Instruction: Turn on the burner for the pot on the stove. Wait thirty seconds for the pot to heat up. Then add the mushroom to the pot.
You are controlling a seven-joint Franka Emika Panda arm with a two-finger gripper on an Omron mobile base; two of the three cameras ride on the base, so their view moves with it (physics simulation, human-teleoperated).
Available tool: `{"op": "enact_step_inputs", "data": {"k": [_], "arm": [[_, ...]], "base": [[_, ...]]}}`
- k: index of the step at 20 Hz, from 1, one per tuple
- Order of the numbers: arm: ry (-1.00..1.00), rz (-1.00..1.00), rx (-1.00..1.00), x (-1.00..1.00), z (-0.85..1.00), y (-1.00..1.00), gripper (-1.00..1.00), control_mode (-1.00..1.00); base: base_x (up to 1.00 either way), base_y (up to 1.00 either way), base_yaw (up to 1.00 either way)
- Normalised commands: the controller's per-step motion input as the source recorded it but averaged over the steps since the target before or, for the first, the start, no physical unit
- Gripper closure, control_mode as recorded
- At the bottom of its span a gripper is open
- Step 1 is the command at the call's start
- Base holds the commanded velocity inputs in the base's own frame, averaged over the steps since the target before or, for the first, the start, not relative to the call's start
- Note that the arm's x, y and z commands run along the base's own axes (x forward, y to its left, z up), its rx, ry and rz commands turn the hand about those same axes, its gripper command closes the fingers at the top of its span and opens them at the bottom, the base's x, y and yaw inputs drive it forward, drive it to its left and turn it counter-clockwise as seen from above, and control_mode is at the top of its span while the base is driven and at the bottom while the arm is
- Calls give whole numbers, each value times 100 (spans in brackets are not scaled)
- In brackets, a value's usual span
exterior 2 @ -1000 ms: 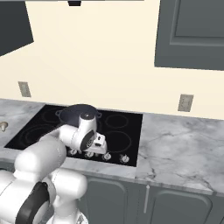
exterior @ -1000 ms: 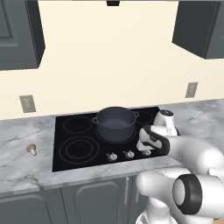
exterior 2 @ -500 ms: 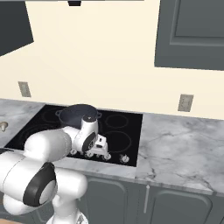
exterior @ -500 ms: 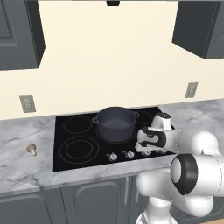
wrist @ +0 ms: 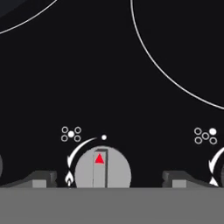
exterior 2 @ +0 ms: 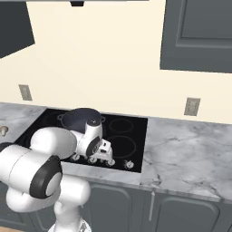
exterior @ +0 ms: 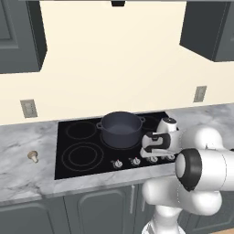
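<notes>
The dark blue-grey pot [exterior: 120, 129] [exterior 2: 81, 118] stands on the centre ring of the black stove [exterior: 82, 155] [exterior 2: 131, 136]; the pot hides its burner. On the counter left of the stove lies the small tan mushroom [exterior: 33, 156] [exterior 2: 3, 130]. My gripper [exterior: 151, 154] [exterior 2: 107, 157] [wrist: 109, 180] hangs low over the row of silver knobs at the stove's front. In the hand view it is open, one fingertip [wrist: 41, 179] on each side of a knob [wrist: 103, 169] with a red triangle. Neither fingertip touches that knob.
More silver knobs [exterior: 117, 163] [exterior 2: 129, 164] line the stove's front edge, and grey ring outlines [wrist: 175, 83] mark the glass. Marble counter [exterior: 23, 173] [exterior 2: 190, 154] runs on both sides, dark cabinets hang above, and wall outlets [exterior: 29, 108] [exterior 2: 192, 106] sit behind.
The hand has sunk a little closer to the knob row and the arm's elbow has swung outward. Pot and mushroom have stayed put.
</notes>
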Motion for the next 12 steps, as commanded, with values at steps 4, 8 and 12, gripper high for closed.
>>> {"op": "enact_step_inputs", "data": {"k": [4,8,12], "arm": [[0,0,0,5,-24,15,-100,-100],[0,0,0,0,-34,2,100,-100],[0,0,0,0,-34,0,100,-100]], "base": [[0,0,0],[0,0,0],[0,0,0]]}}
